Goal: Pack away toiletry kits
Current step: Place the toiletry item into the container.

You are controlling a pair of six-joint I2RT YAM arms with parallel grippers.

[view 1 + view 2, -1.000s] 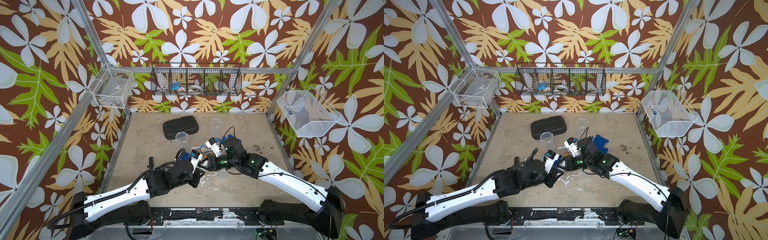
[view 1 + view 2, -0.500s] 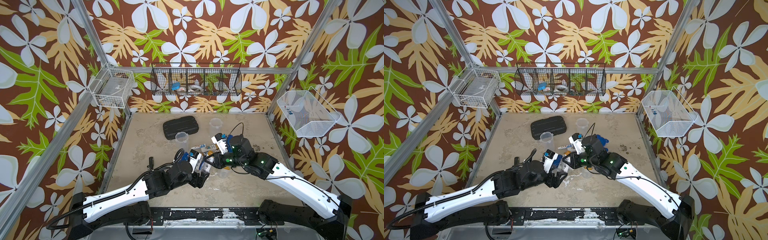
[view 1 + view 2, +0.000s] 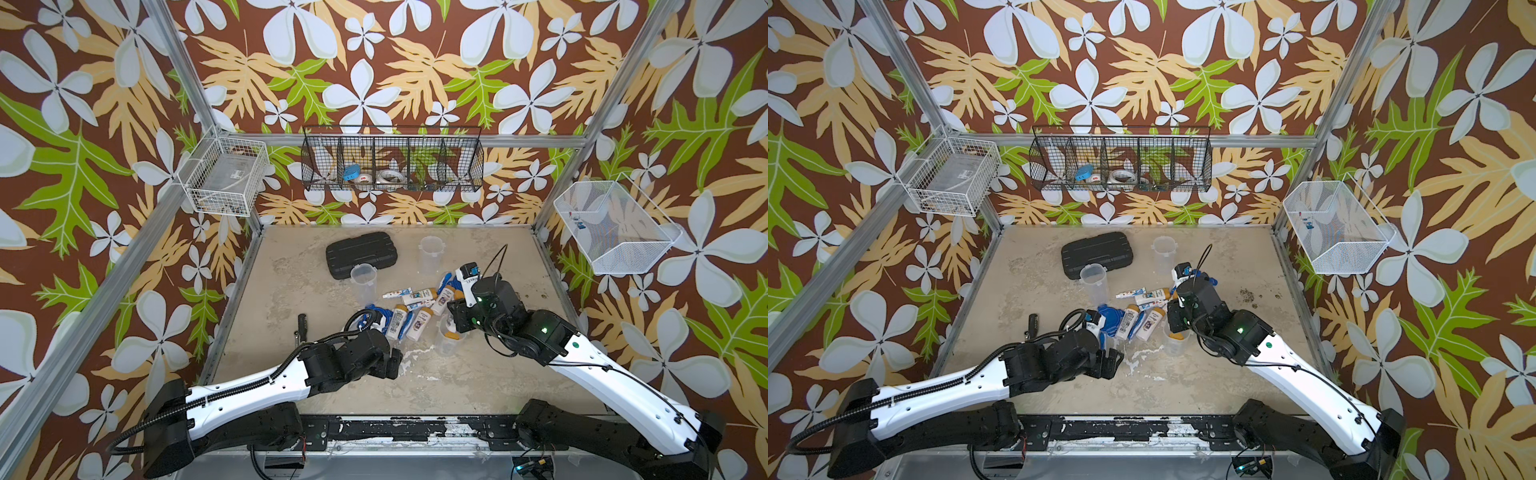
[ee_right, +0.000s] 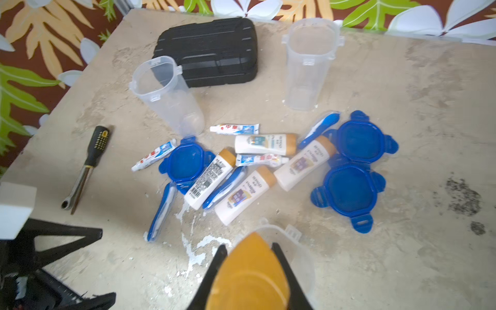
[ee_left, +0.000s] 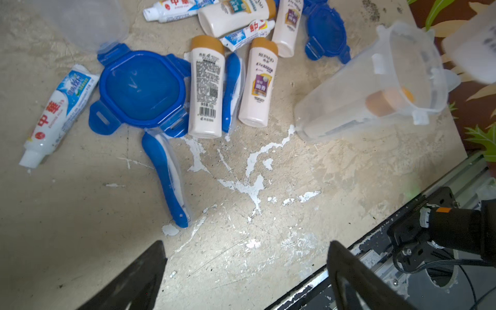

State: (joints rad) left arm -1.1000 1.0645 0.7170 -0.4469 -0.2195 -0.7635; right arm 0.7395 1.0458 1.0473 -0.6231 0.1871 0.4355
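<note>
Overhead, a beige, paint-flecked table (image 3: 478, 382) fills the lower middle of the frame in both top views, and two white-and-black arms reach in from the bottom edge. Just right of centre, a clear plastic tumbler (image 3: 446, 343) leans with its base seemingly on the table. Its open mouth is tipped up toward the right gripper (image 4: 249, 246), which sits directly over it. A white bottle (image 5: 381, 103) is inside that tumbler. Its long axis runs along the tumbler's own, tilted the same way, with the orange cap (image 4: 248, 281) uppermost at the rim. The right gripper's black fingers (image 4: 213, 271) press against either side of another white bottle's cap, above the tumbler, pinching it. So the bottle lies straight below the right gripper, the nearer arm by far, and letting go looks like the coming move. Nearer the frame's centre, the left gripper (image 5: 246, 244) hangs with its jaws spread wide and empty over bare table. It is near but apart from the loose bottles (image 5: 205, 88), toothpaste tubes (image 5: 57, 110), toothbrushes (image 5: 166, 177) and blue lids (image 5: 139, 88).
</note>
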